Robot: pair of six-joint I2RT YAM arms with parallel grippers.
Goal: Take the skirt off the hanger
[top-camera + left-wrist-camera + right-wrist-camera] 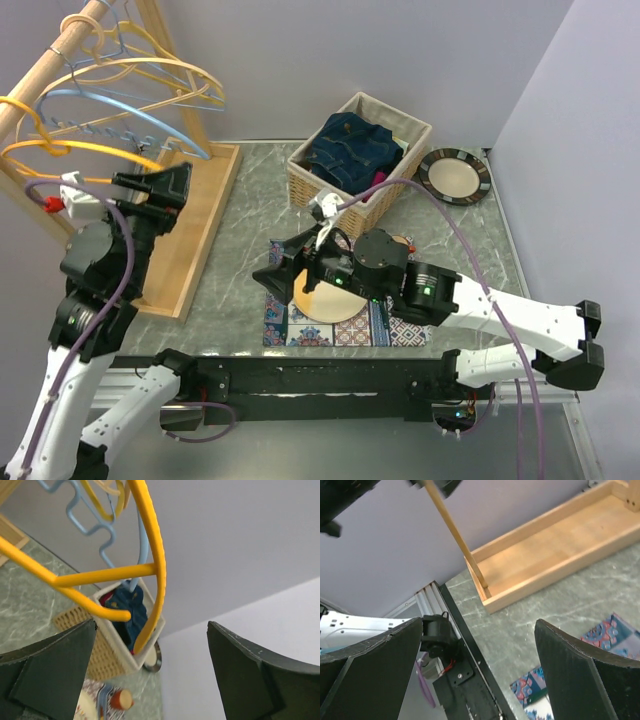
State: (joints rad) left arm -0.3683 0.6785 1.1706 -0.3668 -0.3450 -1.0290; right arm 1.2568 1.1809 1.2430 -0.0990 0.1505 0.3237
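Several bare hangers hang on the wooden rack pole (50,65): yellow ones (60,148), a blue one (130,100) and pale ones. No cloth shows on any of them. My left gripper (165,185) is open and empty, raised just beside the lower yellow hanger (155,555), whose bar crosses above the jaws (150,650). A dark blue denim garment (355,148) lies in the wicker basket (300,185); it also shows in the left wrist view (127,610). My right gripper (285,270) is open and empty above the table, its jaws (477,645) wide apart.
The rack's wooden base tray (195,230) stands at the left, also in the right wrist view (560,555). A patterned mat (345,330) with a round beige plate (325,300) lies under the right arm. A dark-rimmed plate (455,175) sits right of the basket.
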